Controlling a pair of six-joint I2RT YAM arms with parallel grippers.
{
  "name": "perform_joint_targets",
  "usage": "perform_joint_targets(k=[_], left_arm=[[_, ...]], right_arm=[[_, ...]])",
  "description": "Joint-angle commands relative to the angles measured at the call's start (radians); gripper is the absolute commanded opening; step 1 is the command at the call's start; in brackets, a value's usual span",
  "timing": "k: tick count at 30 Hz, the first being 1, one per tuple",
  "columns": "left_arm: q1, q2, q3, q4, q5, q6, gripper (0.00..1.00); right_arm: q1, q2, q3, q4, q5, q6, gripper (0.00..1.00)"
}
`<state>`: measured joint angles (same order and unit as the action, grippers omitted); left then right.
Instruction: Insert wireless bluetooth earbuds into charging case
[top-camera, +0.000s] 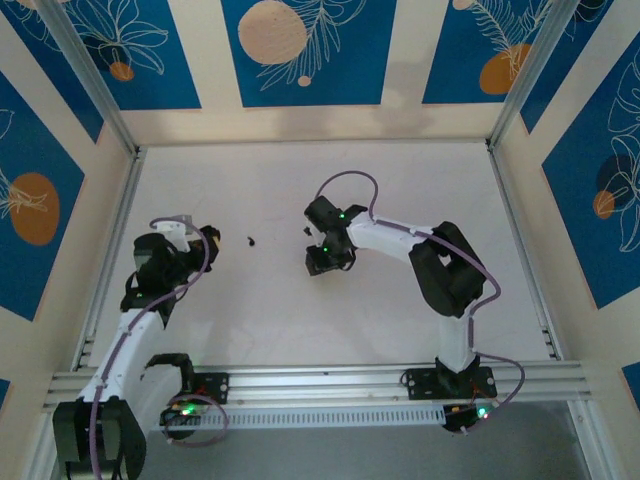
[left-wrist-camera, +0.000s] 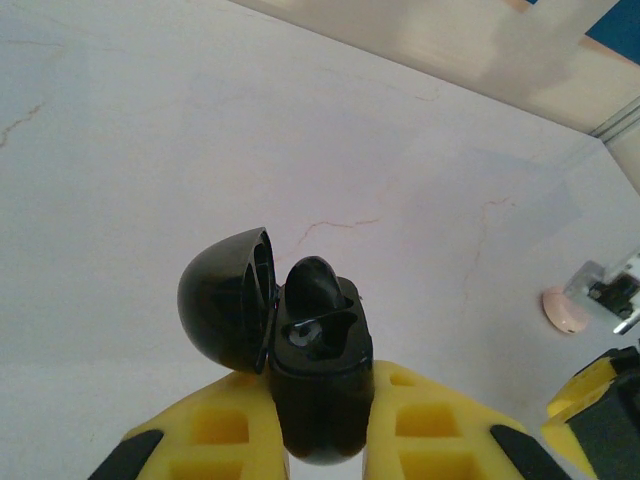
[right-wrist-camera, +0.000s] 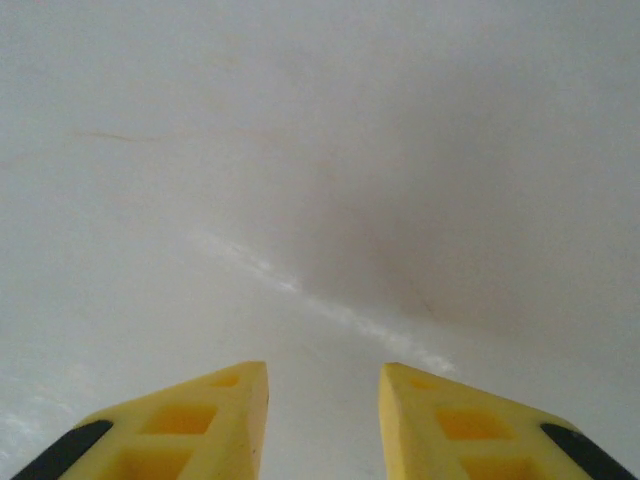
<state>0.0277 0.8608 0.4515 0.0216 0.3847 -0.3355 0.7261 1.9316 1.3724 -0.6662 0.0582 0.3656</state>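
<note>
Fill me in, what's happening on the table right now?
The left gripper is shut on the small glossy black charging case, with its rounded lid hinged open. One tiny black comma-shaped earbud sits in the case; the pocket beside it looks empty. The other tiny black earbud lies loose on the white table between the two arms. The right gripper hangs over bare table, its jaws apart with nothing in them.

The black charging case (left-wrist-camera: 320, 375) is held upright between the fingers of the left gripper (left-wrist-camera: 320, 425), with its domed lid (left-wrist-camera: 225, 310) swung open to the left. One black earbud (left-wrist-camera: 315, 285) is seated in the far well. The other earbud (top-camera: 250, 240) is seen lying on the table (top-camera: 420, 190), just right of the case.
</note>
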Motion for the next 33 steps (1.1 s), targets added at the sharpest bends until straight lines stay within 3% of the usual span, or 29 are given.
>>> perform_joint_targets(k=[1,5,23,33], left_arm=[[-0.008,0.001,0.037,0.015,-0.026,-0.014,0.13],[-0.008,0.006,0.048,0.004,-0.033,-0.014,0.13],[-0.007,0.03,0.091,-0.039,-0.05,0.009,0.13],[-0.006,0.026,0.093,-0.052,-0.051,0.016,0.14]], right_arm=[[0.006,-0.012,0.101,0.028,-0.049,-0.018,0.36],[0.013,0.058,0.233,0.049,-0.056,-0.034,0.41],[0.088,0.573,0.893,-0.046,-0.107,-0.135,0.41],[0.101,0.671,0.976,-0.067,-0.097,-0.149,0.41]])
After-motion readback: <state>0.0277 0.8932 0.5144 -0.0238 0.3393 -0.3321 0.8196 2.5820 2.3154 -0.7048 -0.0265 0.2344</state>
